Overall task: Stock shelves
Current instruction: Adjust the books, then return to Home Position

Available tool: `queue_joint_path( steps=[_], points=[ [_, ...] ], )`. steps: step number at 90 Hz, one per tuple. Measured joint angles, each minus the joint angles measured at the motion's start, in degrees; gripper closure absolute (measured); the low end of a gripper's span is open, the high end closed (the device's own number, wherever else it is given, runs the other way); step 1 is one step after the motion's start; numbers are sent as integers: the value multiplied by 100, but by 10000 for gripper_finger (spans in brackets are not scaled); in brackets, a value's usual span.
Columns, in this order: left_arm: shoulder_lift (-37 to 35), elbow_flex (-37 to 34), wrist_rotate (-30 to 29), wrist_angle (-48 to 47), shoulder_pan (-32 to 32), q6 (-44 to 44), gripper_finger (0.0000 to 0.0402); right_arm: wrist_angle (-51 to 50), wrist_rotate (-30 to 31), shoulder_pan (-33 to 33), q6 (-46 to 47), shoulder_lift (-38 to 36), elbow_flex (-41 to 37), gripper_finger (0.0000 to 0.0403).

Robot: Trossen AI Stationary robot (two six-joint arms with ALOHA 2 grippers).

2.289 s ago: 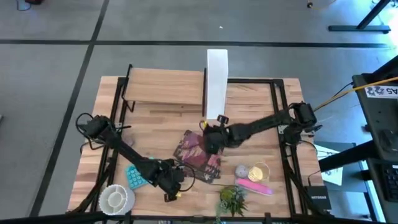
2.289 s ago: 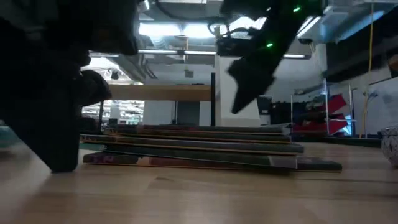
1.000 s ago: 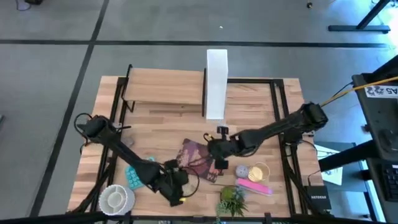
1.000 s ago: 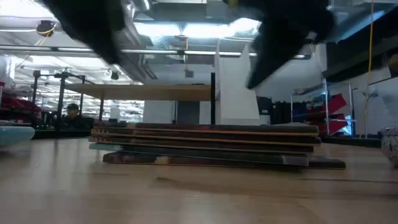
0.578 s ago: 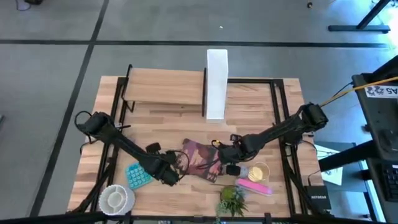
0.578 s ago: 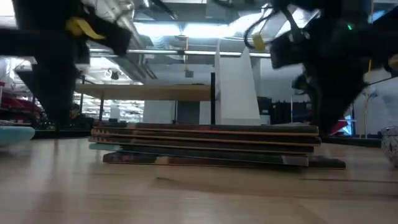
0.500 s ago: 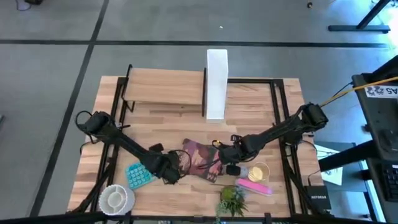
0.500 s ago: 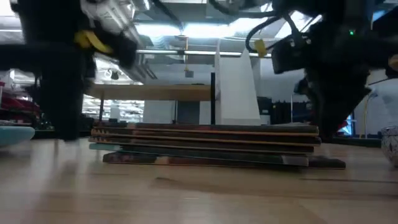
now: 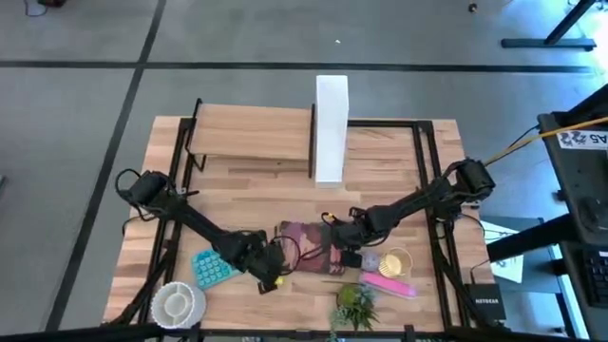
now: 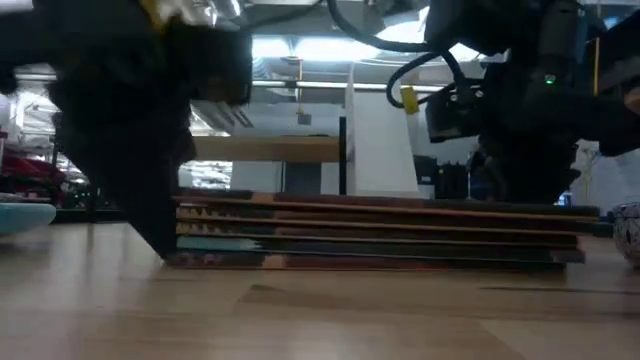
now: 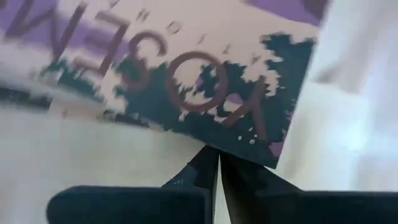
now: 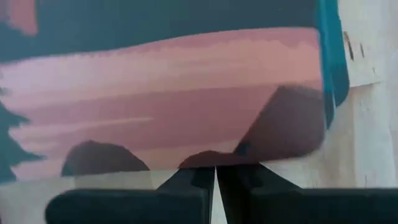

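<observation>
A tall narrow white file box [image 9: 331, 128] is stood upright at the far middle of the wooden tabletop [image 9: 380, 157]. A flat stack of magazines [image 9: 306, 245] is laid near the table's centre; in the low view its edges [image 10: 380, 235] are seen piled one on another. A teal tray with pale round spots [image 9: 210, 267] is set at the near left, and a white ribbed bowl [image 9: 176, 303] just nearer the edge. On the near right are placed a clear glass jar [image 9: 394, 261], a pink oblong item [image 9: 391, 284] and a small green plant [image 9: 355, 304].
</observation>
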Motion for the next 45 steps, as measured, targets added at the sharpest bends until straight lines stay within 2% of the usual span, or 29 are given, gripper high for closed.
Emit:
queue_joint_path(
  steps=[7, 15, 32, 45],
  points=[
    [6, 0, 6, 26, -17, 3, 401, -3, 477, -30, -11, -1, 94, 403],
    [3, 0, -94, -77, -26, -123, 401, -97, 673, -37, -14, -33, 197, 403],
    [-87, 13, -121, -541, -79, -527, 401, -930, 720, -15, 125, -46, 527, 403],
    [-78, 11, -86, -710, -160, -877, 401, -1266, 435, -17, 162, -46, 494, 403]
  ],
)
